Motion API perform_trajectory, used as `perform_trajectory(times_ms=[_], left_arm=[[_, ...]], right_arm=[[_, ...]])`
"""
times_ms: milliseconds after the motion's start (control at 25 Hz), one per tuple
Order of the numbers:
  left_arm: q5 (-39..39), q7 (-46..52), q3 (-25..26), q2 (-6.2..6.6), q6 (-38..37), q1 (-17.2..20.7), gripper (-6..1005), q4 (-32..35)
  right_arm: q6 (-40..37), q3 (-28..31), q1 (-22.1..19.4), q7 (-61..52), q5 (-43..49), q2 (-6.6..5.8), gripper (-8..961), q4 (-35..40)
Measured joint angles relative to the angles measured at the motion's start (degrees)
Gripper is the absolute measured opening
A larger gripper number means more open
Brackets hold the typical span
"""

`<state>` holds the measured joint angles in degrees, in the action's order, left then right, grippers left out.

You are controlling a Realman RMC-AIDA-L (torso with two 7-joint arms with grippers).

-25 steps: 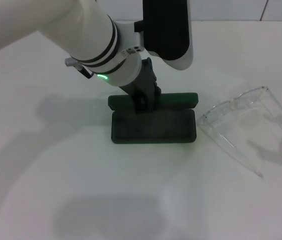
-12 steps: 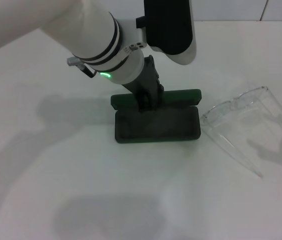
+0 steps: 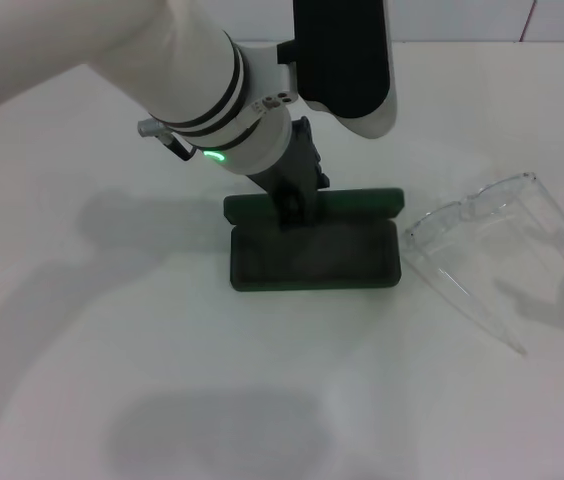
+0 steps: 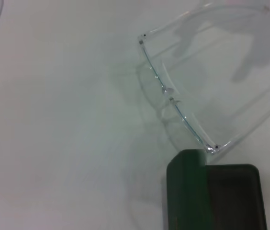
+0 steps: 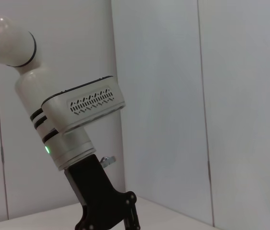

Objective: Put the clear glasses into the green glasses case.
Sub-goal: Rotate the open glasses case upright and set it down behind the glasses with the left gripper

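Note:
The green glasses case (image 3: 314,258) lies open in the middle of the white table, its lid (image 3: 362,200) standing up along the far side. My left gripper (image 3: 292,210) reaches down onto the lid's left half and looks shut on its edge. The clear glasses (image 3: 502,250) lie just right of the case with their arms spread toward the front right. In the left wrist view the clear glasses (image 4: 183,96) nearly touch the corner of the green glasses case (image 4: 230,196). My right gripper is out of view.
The white table (image 3: 112,330) carries the shadows of my arms at left and front. The right wrist view shows my left arm (image 5: 77,120) from the side against a pale panelled wall (image 5: 173,96).
The case and my left gripper slid a little to the right together, then stayed put. The glasses have not moved.

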<state>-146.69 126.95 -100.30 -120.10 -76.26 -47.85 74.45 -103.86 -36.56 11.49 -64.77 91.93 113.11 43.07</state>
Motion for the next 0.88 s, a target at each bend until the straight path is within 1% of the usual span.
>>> perform_trajectory(times_ms=[600, 880], left_arm=[[0.0, -0.1, -0.7, -0.05, 0.1, 0.4, 294, 0.6], [-2.1, 0.6, -0.6, -0.03, 3.1, 0.8, 293, 0.7]], right_arm=[[-0.3, 0.0, 0.0, 0.2, 0.0, 0.00, 871, 0.0], [-0.6, 0.0, -0.1, 0.5, 0.0, 0.09, 867, -0.2]])
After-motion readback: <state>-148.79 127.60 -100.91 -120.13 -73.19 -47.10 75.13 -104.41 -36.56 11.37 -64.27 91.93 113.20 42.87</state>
